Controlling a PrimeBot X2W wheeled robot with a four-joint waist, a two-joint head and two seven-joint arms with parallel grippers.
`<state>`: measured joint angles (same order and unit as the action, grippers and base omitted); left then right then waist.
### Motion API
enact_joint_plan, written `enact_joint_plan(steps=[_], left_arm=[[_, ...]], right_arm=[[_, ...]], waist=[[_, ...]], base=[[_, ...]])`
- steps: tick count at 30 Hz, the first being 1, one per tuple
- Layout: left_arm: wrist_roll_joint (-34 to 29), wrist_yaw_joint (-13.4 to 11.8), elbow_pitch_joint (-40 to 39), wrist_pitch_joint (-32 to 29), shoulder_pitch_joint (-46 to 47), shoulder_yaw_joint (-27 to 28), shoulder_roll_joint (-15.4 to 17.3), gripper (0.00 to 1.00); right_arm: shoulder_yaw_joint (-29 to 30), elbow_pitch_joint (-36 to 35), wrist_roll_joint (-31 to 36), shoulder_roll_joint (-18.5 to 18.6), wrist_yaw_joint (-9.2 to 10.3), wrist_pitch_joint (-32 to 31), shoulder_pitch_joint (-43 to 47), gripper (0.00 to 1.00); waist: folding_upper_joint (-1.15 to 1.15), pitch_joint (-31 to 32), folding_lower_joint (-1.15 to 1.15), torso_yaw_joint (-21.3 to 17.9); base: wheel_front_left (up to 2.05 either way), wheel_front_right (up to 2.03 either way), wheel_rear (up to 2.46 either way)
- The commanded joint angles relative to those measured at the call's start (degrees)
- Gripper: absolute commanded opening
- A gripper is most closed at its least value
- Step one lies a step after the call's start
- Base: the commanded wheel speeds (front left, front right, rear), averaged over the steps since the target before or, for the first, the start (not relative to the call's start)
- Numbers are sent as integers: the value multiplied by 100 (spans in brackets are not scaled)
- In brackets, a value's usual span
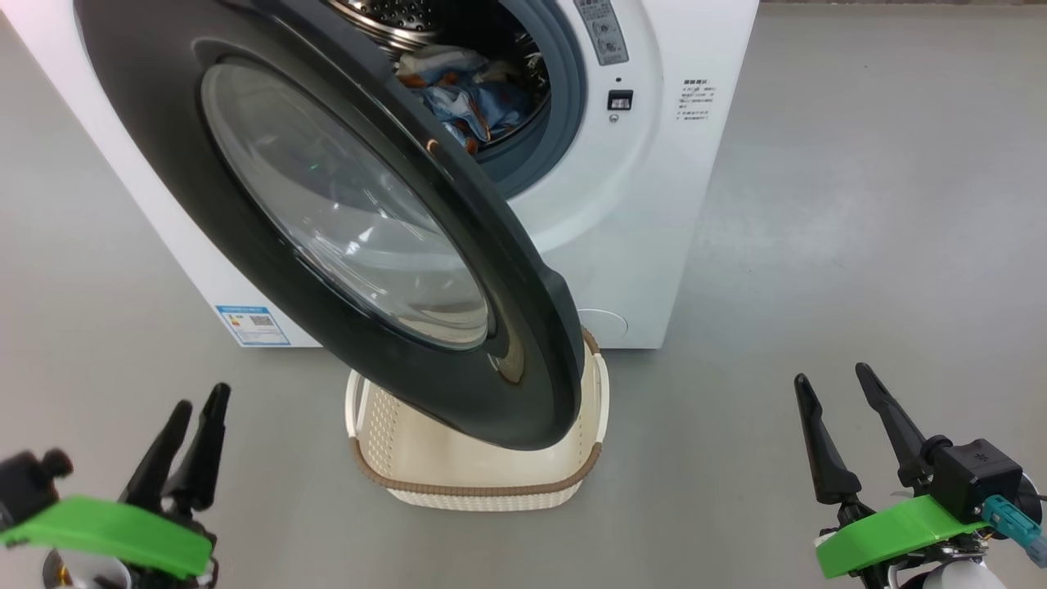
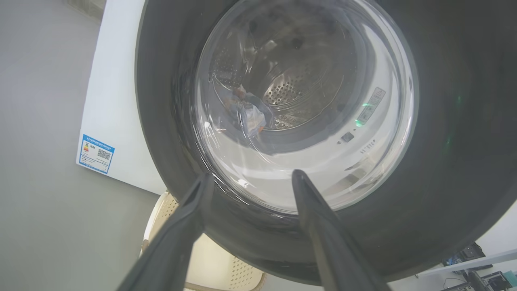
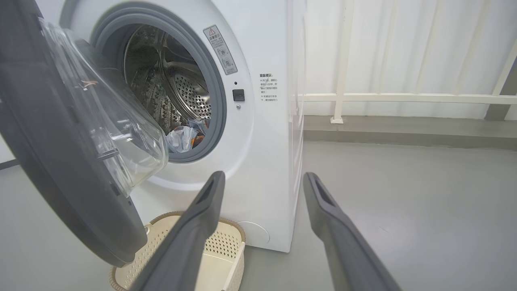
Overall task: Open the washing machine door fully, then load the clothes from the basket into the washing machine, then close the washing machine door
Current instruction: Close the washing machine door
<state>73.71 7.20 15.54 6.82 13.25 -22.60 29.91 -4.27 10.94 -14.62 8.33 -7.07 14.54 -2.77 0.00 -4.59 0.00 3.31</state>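
- The left gripper (image 1: pixel 202 398) is hovering low at the left over bare grey floor (image 1: pixel 98 270), its two dark fingers parted and holding nothing
- In the left wrist view those fingers are pointing at the lower rim of the washing machine door (image 1: pixel 164 164), near it but not touching
- A blue label (image 1: pixel 252 325) is sitting at the bottom left corner of the washing machine (image 1: pixel 654 204)
- The door is standing swung out partway, its black edge hanging over the basket (image 1: pixel 483 489) and covering the basket's back half
- The basket is sitting on the floor just in front of the machine, its cream bottom showing at the near side
- The clothes (image 1: pixel 466 94) are lying inside the steel drum, at the lower lip of the opening behind the door's free edge, well apart from both grippers
- Open floor is stretching wide to the right of the machine
- The right gripper (image 1: pixel 831 375) is hovering low at the right, fingers spread and empty, well clear of the door's edge and the basket
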Motion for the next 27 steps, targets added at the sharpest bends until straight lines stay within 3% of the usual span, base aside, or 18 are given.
enact_joint_plan(steps=[1,5,9,20,27], left_arm=[[-72,29,-51,117,81,195,277,100],[-368,29,223,663,33,-90,371,100],[-852,29,479,808,25,-120,344,100],[-3168,29,247,817,-466,1288,-472,100],[-4260,29,-3,817,-736,1798,-928,100]], right_arm=[[-103,-127,-6,96,-42,46,30,100],[-95,-115,-12,105,-42,46,46,100],[-72,-99,-24,117,-42,46,82,100],[59,-87,-32,104,-42,46,247,100],[173,-60,-30,77,-42,46,312,100]], waist=[[0,9,0,6],[0,47,0,16],[0,95,0,14],[0,186,0,-74],[0,157,0,-146]], base=[[0,0,0],[0,0,0],[0,0,0],[0,0,0],[0,0,0]])
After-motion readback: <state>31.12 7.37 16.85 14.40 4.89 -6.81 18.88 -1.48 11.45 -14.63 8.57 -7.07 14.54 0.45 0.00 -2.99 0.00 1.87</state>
